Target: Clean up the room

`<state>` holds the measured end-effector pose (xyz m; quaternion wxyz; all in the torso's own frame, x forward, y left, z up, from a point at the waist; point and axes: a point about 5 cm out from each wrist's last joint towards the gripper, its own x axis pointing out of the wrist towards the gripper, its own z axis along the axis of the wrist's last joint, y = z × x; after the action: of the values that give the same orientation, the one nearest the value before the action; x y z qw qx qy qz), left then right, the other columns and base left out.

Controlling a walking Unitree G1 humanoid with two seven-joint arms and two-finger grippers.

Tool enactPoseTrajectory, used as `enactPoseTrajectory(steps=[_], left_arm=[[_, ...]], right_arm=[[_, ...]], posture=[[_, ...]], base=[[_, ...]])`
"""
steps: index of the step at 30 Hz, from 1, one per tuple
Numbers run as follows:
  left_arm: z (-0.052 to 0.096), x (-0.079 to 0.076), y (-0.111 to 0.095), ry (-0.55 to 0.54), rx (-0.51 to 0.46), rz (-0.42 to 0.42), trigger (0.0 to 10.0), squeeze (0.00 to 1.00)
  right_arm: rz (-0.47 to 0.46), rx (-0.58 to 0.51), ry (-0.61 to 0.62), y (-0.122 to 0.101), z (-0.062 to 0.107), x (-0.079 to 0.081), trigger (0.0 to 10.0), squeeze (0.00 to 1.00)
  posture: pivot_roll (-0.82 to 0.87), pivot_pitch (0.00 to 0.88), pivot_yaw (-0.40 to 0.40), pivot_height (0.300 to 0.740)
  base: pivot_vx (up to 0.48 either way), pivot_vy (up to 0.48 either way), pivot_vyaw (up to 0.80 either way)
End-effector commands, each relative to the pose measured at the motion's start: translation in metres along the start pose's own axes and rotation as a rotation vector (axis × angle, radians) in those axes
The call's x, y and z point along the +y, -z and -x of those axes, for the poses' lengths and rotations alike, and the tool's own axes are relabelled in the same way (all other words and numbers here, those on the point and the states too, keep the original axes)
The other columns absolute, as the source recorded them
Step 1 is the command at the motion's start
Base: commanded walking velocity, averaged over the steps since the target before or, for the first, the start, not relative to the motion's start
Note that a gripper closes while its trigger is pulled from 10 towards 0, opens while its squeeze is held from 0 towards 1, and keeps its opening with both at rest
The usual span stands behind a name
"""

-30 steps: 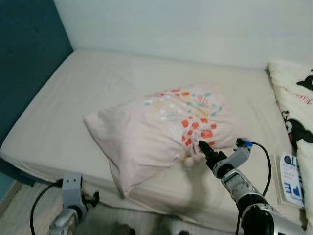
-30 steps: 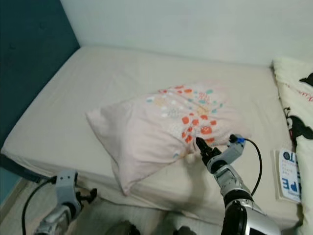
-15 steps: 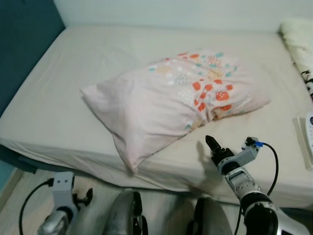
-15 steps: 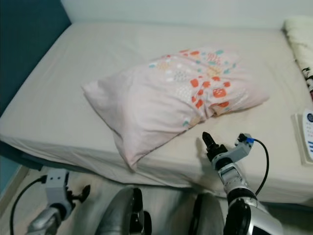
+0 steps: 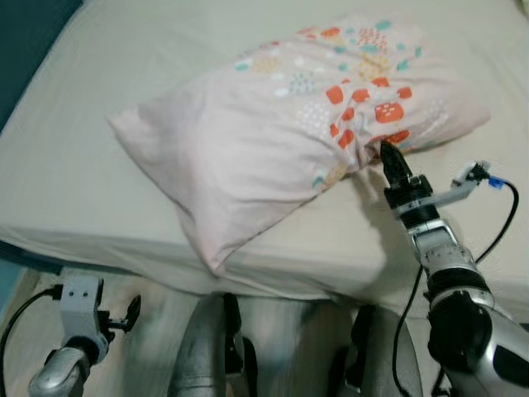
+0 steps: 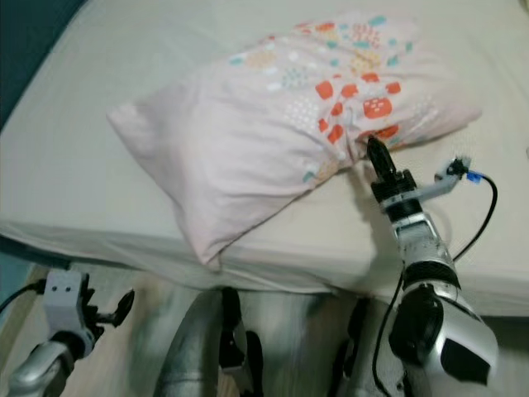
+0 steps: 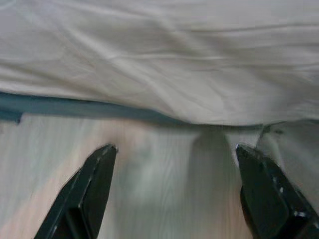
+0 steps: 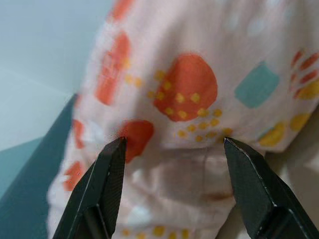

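On the beige bed (image 5: 99,165), reaching for the patterned pillow (image 5: 281,124) lying askew near the mattress edge, right gripper (image 6: 374,155) spread wide at its creased side, left gripper (image 7: 174,194) idle, unclenched; next, probably pinching that fold.

a big bed (image 5: 99,157) has a plain cream sheet on it. a dark teal headboard (image 5: 25,33) stands at its end. pale wooden floor (image 7: 149,199) lies below.
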<state>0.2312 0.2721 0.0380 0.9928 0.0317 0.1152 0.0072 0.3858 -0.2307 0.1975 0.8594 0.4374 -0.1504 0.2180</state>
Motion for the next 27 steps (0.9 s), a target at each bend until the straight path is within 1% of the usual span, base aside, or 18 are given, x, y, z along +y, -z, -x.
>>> enactPoseTrajectory(steps=[1,2,3,4,5,6,7,8,10,13,16,20,21,22,23,24,25,27], left_arm=[[0.019,0.01,0.012,-0.021,0.059,-0.003,10.0,0.0],[0.027,0.013,0.01,-0.023,0.058,-0.012,10.0,0.0],[0.027,0.013,0.01,-0.023,0.058,-0.012,10.0,0.0],[0.033,0.018,0.007,-0.029,0.056,-0.026,10.0,0.0],[0.033,0.018,0.007,-0.029,0.056,-0.026,10.0,0.0],[0.038,0.023,0.003,-0.037,0.055,-0.037,10.0,0.0],[0.038,0.023,0.003,-0.037,0.055,-0.037,10.0,0.0],[0.041,0.027,-0.001,-0.045,0.059,-0.047,10.0,0.0],[0.043,0.028,-0.005,-0.05,0.06,-0.052,10.0,0.0],[0.044,0.027,-0.007,-0.045,0.056,-0.056,10.0,0.0],[0.044,0.016,-0.007,-0.015,0.057,-0.063,10.0,0.0],[0.045,0.013,-0.004,-0.006,0.065,-0.065,10.0,0.0],[0.046,0.011,-0.002,0.002,0.071,-0.072,10.0,0.0],[0.047,0.011,-0.001,0.004,0.077,-0.075,10.0,0.0],[0.047,0.011,-0.001,0.004,0.077,-0.075,10.0,0.0],[0.047,0.012,-0.001,0.001,0.081,-0.076,10.0,0.0],[0.046,0.013,-0.001,-0.006,0.082,-0.077,10.0,0.0],[0.045,0.014,-0.002,-0.011,0.084,-0.076,10.0,0.0]], right_arm=[[-0.006,0.066,0.022,0.018,-0.007,0.003,10.0,0.0],[-0.008,0.079,0.004,0.022,-0.017,0.012,10.0,0.0],[-0.008,0.079,0.004,0.022,-0.017,0.012,10.0,0.0],[-0.014,0.092,-0.018,0.026,-0.03,0.024,10.0,0.0],[-0.014,0.092,-0.018,0.026,-0.03,0.024,10.0,0.0],[-0.02,0.114,-0.04,0.032,-0.043,0.036,10.0,0.0],[-0.02,0.114,-0.04,0.032,-0.043,0.036,10.0,0.0],[-0.022,0.161,-0.041,0.042,-0.054,0.048,10.0,0.0],[-0.018,0.203,-0.037,0.05,-0.06,0.055,10.0,0.0],[-0.009,0.259,-0.022,0.063,-0.065,0.062,10.0,0.0],[-0.043,0.336,-0.003,0.09,-0.07,0.075,10.0,0.0],[-0.057,0.353,-0.016,0.097,-0.069,0.077,10.0,0.0],[-0.072,0.376,-0.06,0.103,-0.068,0.081,10.0,0.0],[-0.109,0.379,-0.119,0.107,-0.067,0.086,9.1,0.0],[-0.109,0.379,-0.119,0.107,-0.067,0.086,9.1,0.0],[-0.129,0.371,-0.161,0.107,-0.068,0.089,0.5,0.0],[-0.133,0.353,-0.198,0.105,-0.069,0.092,0.0,0.0],[-0.134,0.332,-0.219,0.101,-0.071,0.094,0.0,0.0]], posture=[[0.42,0.514,0.136,0.541],[0.43,0.524,0.133,0.541],[0.43,0.524,0.133,0.541],[0.44,0.533,0.128,0.541],[0.44,0.533,0.128,0.541],[0.45,0.536,0.122,0.541],[0.45,0.536,0.122,0.541],[0.45,0.538,0.117,0.541],[0.45,0.543,0.116,0.541],[0.43,0.554,0.107,0.541],[0.43,0.558,0.106,0.541],[0.43,0.555,0.107,0.541],[0.43,0.548,0.107,0.541],[0.42,0.542,0.104,0.541],[0.42,0.542,0.104,0.541],[0.42,0.536,0.098,0.541],[0.41,0.531,0.092,0.541],[0.41,0.529,0.09,0.541]], base=[[0.0,0.0,0.0],[0.0,0.0,0.0],[0.0,0.0,0.0],[0.0,0.0,0.0],[0.0,0.0,0.0],[0.0,0.0,0.0],[0.0,0.0,0.0],[0.0,0.0,0.0],[0.0,0.0,0.0],[0.0,0.0,0.0],[0.0,0.0,0.0],[0.0,0.0,0.0],[0.0,0.0,0.0],[0.0,0.0,0.0],[0.0,0.0,0.0],[0.0,0.0,0.0],[0.0,0.0,0.0],[0.0,0.0,0.0]])
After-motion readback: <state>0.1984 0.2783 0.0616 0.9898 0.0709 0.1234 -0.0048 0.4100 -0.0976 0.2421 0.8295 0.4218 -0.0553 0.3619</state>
